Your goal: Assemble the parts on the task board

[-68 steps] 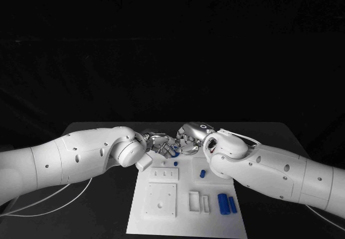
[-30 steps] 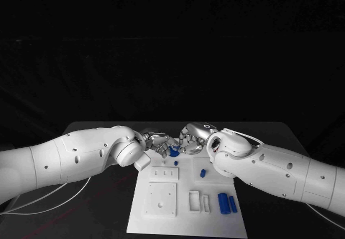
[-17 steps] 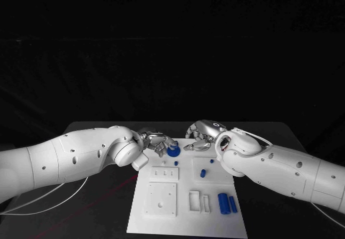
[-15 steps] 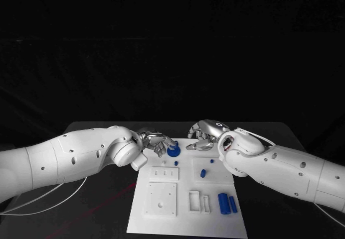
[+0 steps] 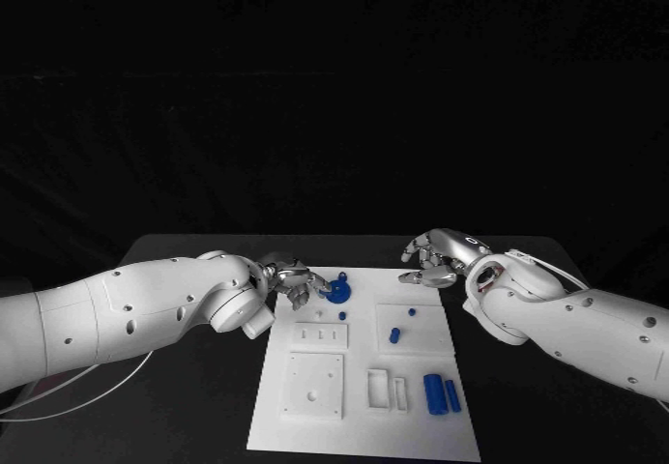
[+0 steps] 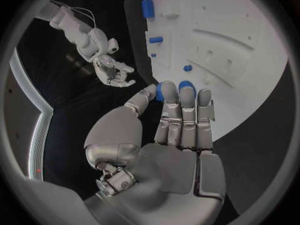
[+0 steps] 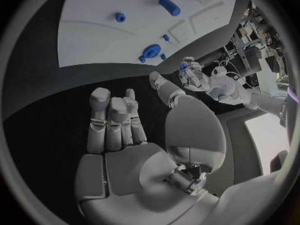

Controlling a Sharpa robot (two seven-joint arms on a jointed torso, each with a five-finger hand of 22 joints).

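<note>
White rectangular task board on black bench. Blue round gear part at board's far edge, left robot hand touching it, grasp indeterminable. Right robot hand released, beside board's far corner.

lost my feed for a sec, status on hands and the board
Left hand at the task board's far left corner, fingers by the blue gear, grip unclear. Right hand open, off the board's far right. Nothing in the way.
</note>
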